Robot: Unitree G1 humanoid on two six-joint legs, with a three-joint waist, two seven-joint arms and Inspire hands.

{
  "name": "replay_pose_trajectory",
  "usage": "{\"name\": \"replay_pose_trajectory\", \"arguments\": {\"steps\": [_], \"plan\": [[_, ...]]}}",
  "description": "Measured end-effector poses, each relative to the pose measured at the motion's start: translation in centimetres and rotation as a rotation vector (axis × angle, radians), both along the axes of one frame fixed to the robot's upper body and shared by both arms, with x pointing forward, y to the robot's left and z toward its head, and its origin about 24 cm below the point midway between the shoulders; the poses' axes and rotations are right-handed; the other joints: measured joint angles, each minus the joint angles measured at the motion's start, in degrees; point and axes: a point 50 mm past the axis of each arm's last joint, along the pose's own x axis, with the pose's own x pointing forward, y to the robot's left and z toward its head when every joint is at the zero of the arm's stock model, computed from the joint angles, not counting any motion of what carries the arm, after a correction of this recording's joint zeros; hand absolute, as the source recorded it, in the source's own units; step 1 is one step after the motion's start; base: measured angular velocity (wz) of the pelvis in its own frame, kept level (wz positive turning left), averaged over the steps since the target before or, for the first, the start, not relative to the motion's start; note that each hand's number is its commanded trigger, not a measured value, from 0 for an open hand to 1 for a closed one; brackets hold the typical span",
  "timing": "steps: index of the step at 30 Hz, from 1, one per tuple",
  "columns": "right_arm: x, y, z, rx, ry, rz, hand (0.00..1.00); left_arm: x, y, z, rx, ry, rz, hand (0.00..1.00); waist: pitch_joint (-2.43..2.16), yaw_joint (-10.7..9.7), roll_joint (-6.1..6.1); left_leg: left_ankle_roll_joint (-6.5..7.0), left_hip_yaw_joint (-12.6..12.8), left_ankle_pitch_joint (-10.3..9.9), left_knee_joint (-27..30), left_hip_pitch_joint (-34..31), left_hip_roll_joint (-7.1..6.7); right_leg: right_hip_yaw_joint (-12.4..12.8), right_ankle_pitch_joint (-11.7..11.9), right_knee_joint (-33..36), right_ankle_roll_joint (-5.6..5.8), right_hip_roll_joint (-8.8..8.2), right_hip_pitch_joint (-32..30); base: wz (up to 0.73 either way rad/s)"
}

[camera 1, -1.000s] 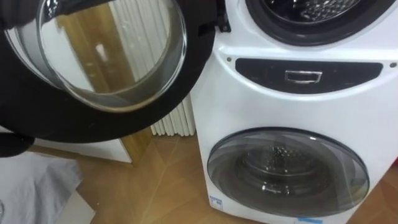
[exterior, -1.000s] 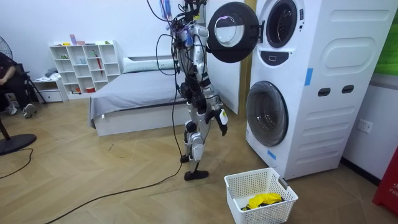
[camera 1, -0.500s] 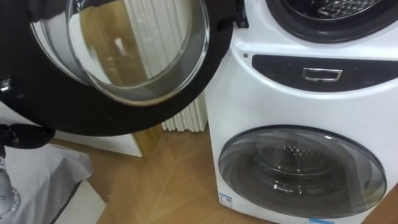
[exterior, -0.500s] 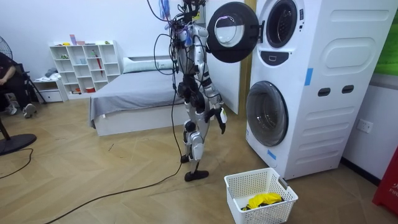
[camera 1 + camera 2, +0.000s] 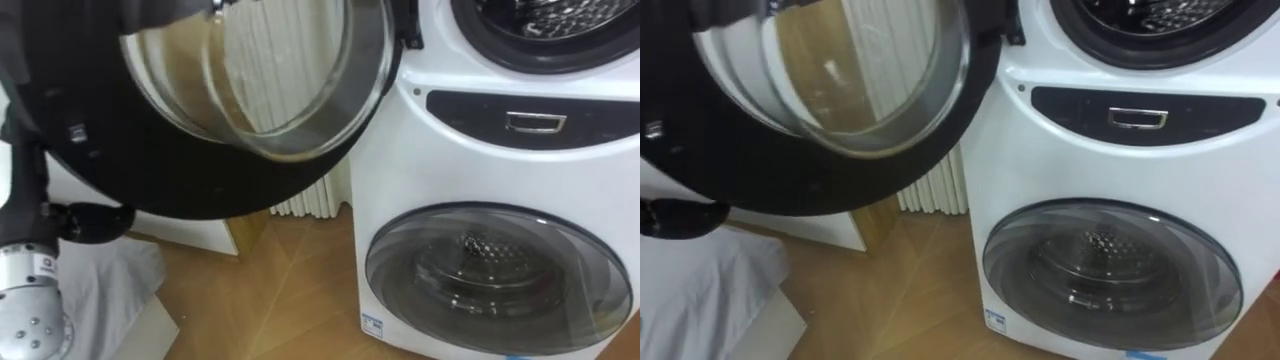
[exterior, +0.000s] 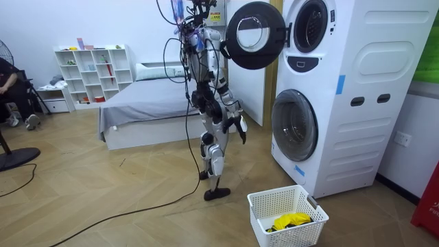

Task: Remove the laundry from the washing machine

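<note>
The step in hand looks like pushing the washing machine's (image 5: 480,150) open upper door shut with the left hand. The robot's left hand is raised by the door; I cannot tell its fingers' state. Its right hangs by its hip, open. No clothes show in the drum; a yellow garment (image 6: 288,221) lies in the basket (image 6: 274,195) near the machine's front corner.

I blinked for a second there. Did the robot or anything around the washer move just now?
The robot's upper body leaned slightly toward the room view's left, feet planted; its head camera shifted too, so the eye views' whole picture slid right. Nothing visibly grasped or released. Upper door still open, lower door shut, basket with yellow cloth unmoved.
</note>
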Motion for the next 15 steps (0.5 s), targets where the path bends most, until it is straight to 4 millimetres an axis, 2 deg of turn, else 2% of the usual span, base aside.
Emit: {"name": "replay_pose_trajectory", "arguments": {"steps": [1,2,4,6,8,10,11,12,14,15], "plan": [[0.0,0.1,0.0,0.000,0.001,0.010,0.00,0.0,-0.3,0.0,0.000,-0.001,-0.014,0.00,-0.07,0.00,-0.16,-0.01,0.60,0.12,-0.02,-0.13,0.06,0.00,-0.04,0.01,0.11,-0.15,-0.14,0.23],[0.0,0.2,-0.1,0.001,0.001,0.014,0.00,-0.1,-0.9,0.1,0.000,-0.003,-0.043,0.00,-0.21,0.00,-0.42,0.13,1.81,0.36,-0.08,-0.45,0.10,0.04,-0.05,0.07,0.78,-0.59,-0.50,0.24],[0.0,0.1,0.0,-0.005,-0.002,0.011,0.00,-0.3,-1.8,0.2,0.005,-0.006,-0.079,0.00,-0.20,0.00,-0.48,0.46,3.20,0.85,-0.24,-0.72,0.19,0.04,0.15,0.06,1.26,-0.97,-0.75,0.19],[-0.2,0.2,-0.1,-0.004,0.006,0.017,0.00,-1.1,-2.8,0.1,0.011,-0.002,-0.116,0.00,-0.19,0.00,-0.73,0.59,5.86,0.91,-0.30,-0.59,0.67,0.21,0.41,0.70,1.68,-1.47,-1.17,-0.04],[-0.3,0.5,-0.2,-0.003,0.018,0.038,0.00,-1.5,-3.4,-0.2,0.003,0.009,-0.142,0.00,-0.15,0.04,-0.99,0.73,7.72,0.90,-0.10,-0.66,1.18,0.43,0.68,1.30,1.67,-1.52,-1.80,-0.13],[-0.5,0.7,-0.3,-0.004,0.032,0.042,0.00,-1.4,-4.2,-0.4,-0.019,0.020,-0.175,0.00,-0.24,-0.21,-1.41,0.99,10.78,0.72,0.00,-0.72,2.16,0.74,0.51,0.95,1.42,-1.64,-1.80,0.02],[-0.5,0.8,-0.4,-0.005,0.035,0.044,0.00,-1.4,-4.8,-0.5,-0.032,0.024,-0.201,0.00,-0.29,-0.62,-1.69,0.70,12.63,0.90,-0.33,-0.78,2.57,0.82,0.38,0.72,1.48,-1.82,-2.06,0.10],[-0.4,0.7,-0.3,-0.005,0.035,0.043,0.00,-1.4,-5.4,-0.6,-0.042,0.032,-0.231,0.00,-0.45,-0.53,-1.90,-0.16,14.59,1.46,-1.19,-0.73,2.85,0.88,0.35,0.69,1.51,-2.24,-2.69,0.09],[-0.3,0.9,-0.4,-0.003,0.032,0.045,0.00,-1.6,-6.1,-1.2,-0.064,0.063,-0.285,0.00,-0.50,-0.53,-1.96,-0.80,16.02,1.87,-1.48,-0.77,3.03,0.83,0.51,0.61,1.26,-2.59,-3.11,-0.10],[-0.3,1.0,-0.4,-0.003,0.034,0.048,0.00,-1.9,-6.6,-1.8,-0.068,0.103,-0.320,0.00,-0.56,-0.60,-2.03,-1.12,16.38,2.07,-1.58,-0.78,3.08,0.43,0.63,0.48,0.79,-2.95,-3.25,-0.22]]}}
